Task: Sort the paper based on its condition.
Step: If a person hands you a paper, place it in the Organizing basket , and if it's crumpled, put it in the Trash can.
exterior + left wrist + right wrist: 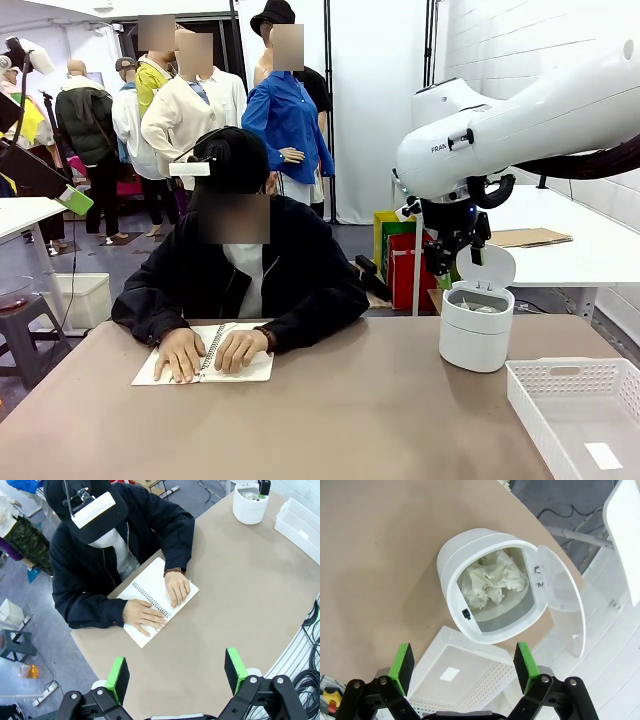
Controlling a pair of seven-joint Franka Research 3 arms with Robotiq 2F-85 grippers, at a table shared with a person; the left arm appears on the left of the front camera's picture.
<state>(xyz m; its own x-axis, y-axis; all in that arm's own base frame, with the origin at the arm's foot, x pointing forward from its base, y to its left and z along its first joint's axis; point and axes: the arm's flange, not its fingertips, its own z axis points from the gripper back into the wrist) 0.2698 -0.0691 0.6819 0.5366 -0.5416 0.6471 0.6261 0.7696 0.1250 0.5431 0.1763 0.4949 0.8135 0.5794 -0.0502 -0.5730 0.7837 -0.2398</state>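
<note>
Our right gripper [463, 662] hangs with its jaws spread wide and nothing between them, directly above the round white bin [447, 575]. The bin's flip lid [560, 605] stands raised on the side nearest the table's edge. The paper [492, 580] lies crumpled inside the bin, apart from the green pads. Just beside the bin, toward our side, sits a white lattice tray [487, 687] holding one small flat slip [451, 674]. Our left gripper [176, 675] is likewise spread and empty, hovering high above the near edge of the table [240, 595]. Between it and the bin we see a broad bare stretch of brown tabletop. At the far edge a person rests both hands [145, 617] on a spiral notebook [150, 580], well apart from bin and tray.
</note>
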